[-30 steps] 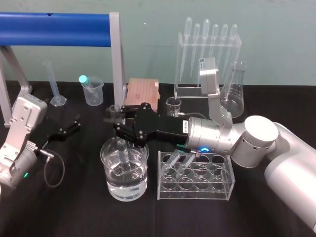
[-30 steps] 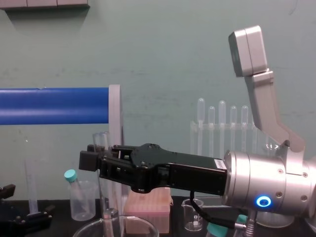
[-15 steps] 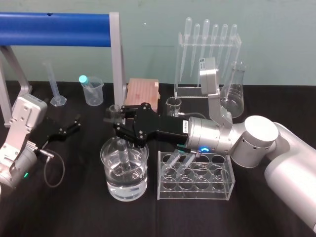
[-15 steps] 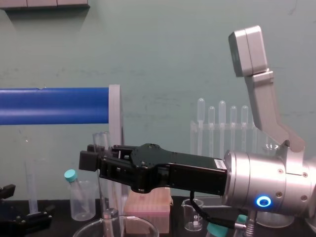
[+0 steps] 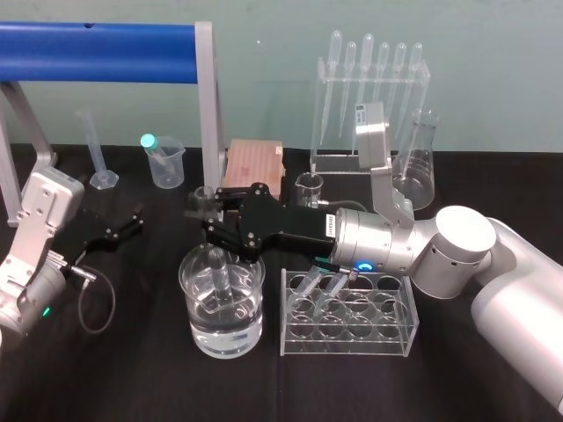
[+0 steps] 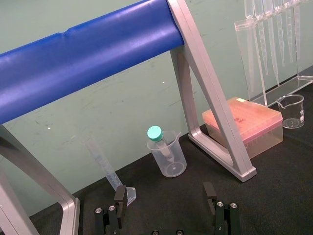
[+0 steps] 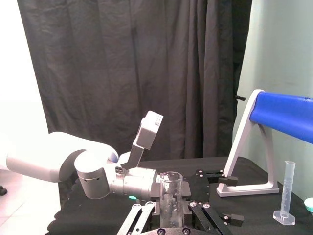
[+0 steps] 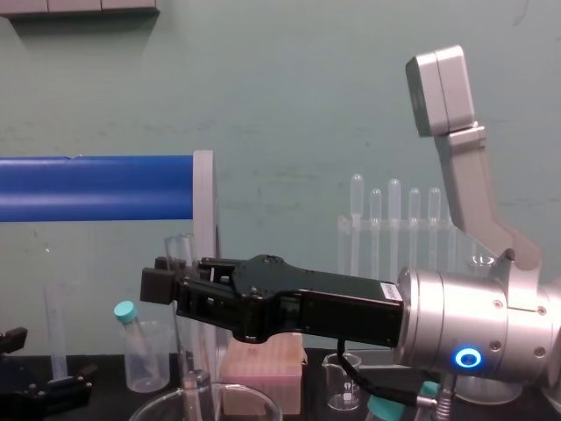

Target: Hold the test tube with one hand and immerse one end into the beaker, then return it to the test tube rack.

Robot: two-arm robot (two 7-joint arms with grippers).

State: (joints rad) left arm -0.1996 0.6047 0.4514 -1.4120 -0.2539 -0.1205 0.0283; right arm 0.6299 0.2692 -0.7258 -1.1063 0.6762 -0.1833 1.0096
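Holding the test tube [image 5: 218, 268] upright in the beaker [image 5: 198, 327] with the right gripper [image 5: 209, 220].
Fingers clamped on the tube's upper part, open mouth just above them, round end straight below, inside the beaker's rim; contact with the clear liquid hard to tell. Beneath the gripper's black body and a little to its right, the test tube rack [image 5: 387, 330], touching nothing held. Well off to the left of all this, low over the table and idle, the left gripper [image 5: 125, 225] with fingers apart.
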